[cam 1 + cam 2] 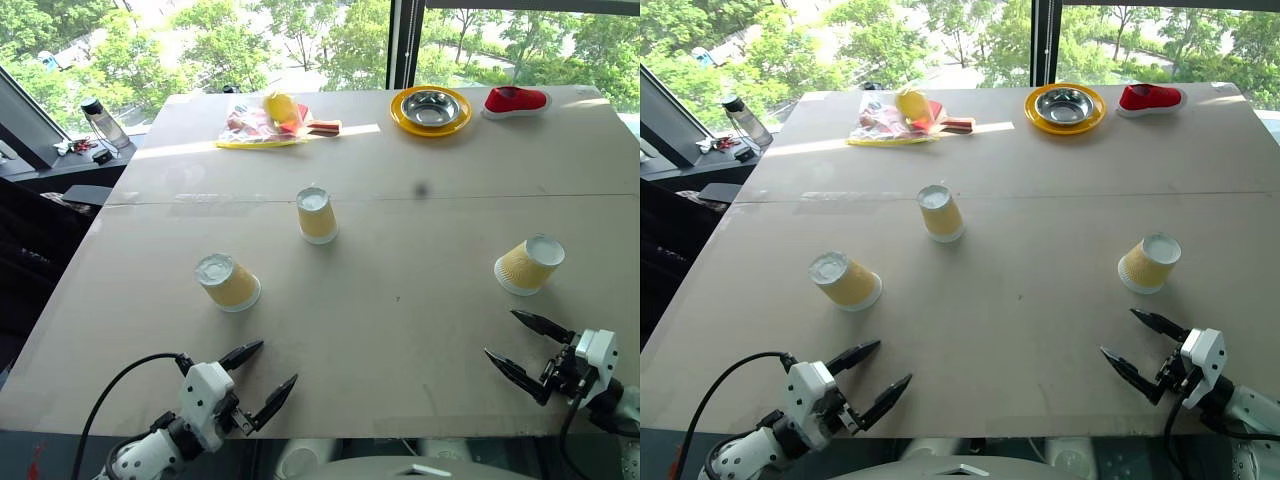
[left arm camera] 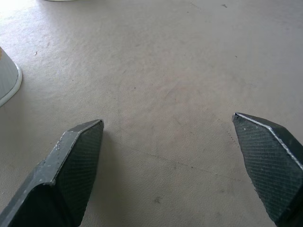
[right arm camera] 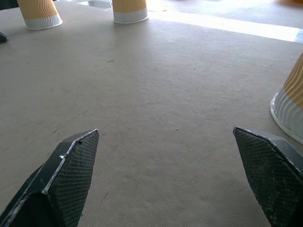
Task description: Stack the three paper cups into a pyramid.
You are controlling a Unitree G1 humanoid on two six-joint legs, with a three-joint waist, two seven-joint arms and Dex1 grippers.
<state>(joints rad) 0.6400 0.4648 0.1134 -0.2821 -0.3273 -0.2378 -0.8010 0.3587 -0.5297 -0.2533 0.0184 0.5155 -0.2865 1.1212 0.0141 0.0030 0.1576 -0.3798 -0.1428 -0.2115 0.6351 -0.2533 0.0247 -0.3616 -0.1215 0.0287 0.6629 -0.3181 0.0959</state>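
The left gripper (image 1: 268, 370) and the right gripper (image 1: 515, 344) both hold their fingers wide apart and empty, low over the near edge of the bench (image 1: 420, 290). Three paper cups stand upside down, white bases up, axes upright, well apart: the left cup (image 1: 228, 281), the middle cup (image 1: 316, 214), the right cup (image 1: 529, 264). Windows with green trees stand behind the pale bench.

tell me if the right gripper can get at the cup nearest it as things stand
Probably yes. The right gripper is open and empty, and the nearest paper cup stands upside down just beyond its fingertips, with bare table between them and nothing beside the cup.
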